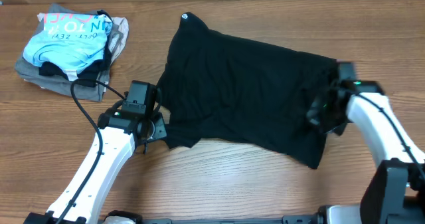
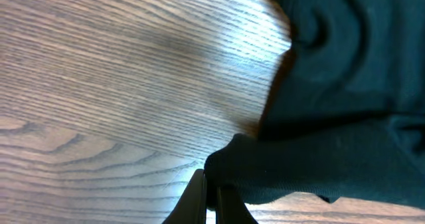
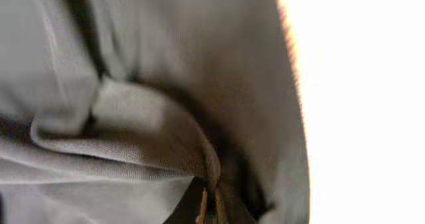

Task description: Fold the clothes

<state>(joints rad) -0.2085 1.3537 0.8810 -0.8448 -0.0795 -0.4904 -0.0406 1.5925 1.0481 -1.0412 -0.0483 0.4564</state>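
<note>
Left gripper (image 2: 211,192): fingers pressed together, pinching the near-left corner of the black shirt (image 1: 246,91).
Right gripper (image 3: 211,207): likewise closed, nipping a fold at its right edge.
Position: spread, rumpled, mid-table (image 1: 219,181).
Progress: seemingly early; no neat fold yet.
Apart: clothes pile (image 1: 70,44), far left.

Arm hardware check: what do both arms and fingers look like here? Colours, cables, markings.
Both arms: white link shells, black joint and wrist housings. Left arm has a black cable looping loosely beside it. Right arm shows a small green light at the wrist. Fingers are thin, dark. No readable markings.
</note>
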